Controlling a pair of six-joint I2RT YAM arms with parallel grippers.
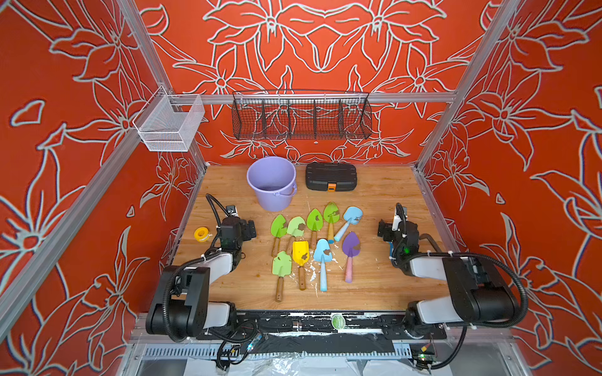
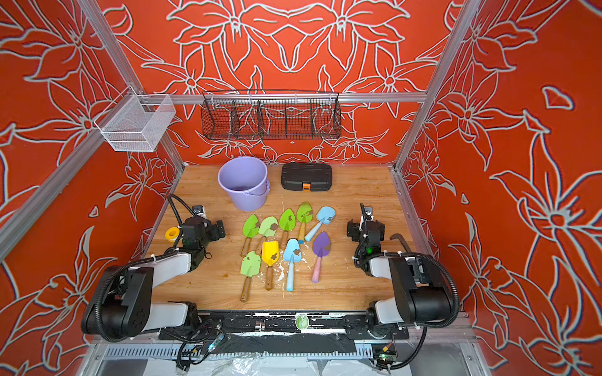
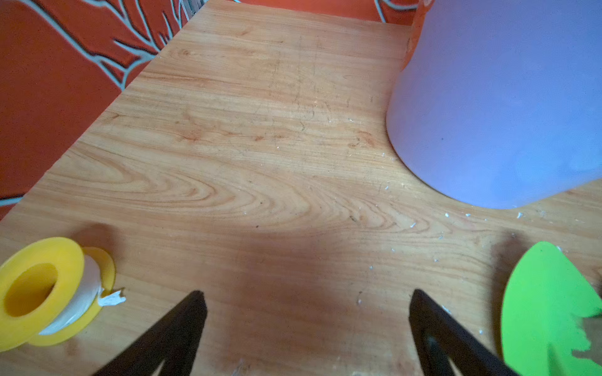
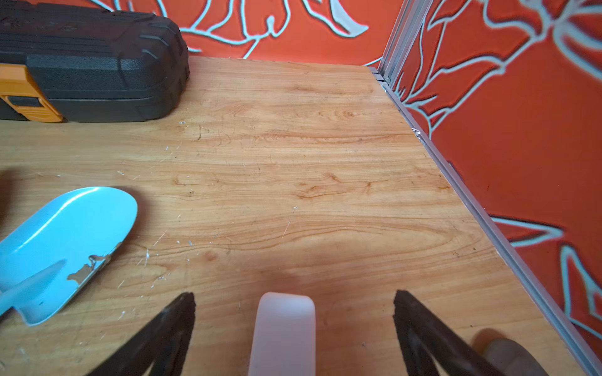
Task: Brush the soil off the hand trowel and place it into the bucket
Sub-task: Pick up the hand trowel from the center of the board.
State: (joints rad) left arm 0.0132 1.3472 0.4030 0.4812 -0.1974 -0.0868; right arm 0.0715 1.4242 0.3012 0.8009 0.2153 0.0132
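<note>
Left pincer [image 3: 308, 293] and right pincer [image 4: 293, 293] both gape empty, flanking the trowels [image 1: 300, 252] fanned mid-surface [image 1: 391, 195] within either arm's reach. Soil [image 1: 305, 257] on the blades. The bucket [image 1: 272, 195] waits upright at their 11 o'clock.

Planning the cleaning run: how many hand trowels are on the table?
9 trowels. Back row, by the bucket: green, pale green, green, green, blue. Front row: pale green, yellow, blue, purple. None appears hidden.

Nine hand trowels [image 1: 300, 250] (five of them green), one bucket [image 1: 275, 200], one black case [image 1: 330, 175], one tape roll [image 1: 201, 234]
</note>
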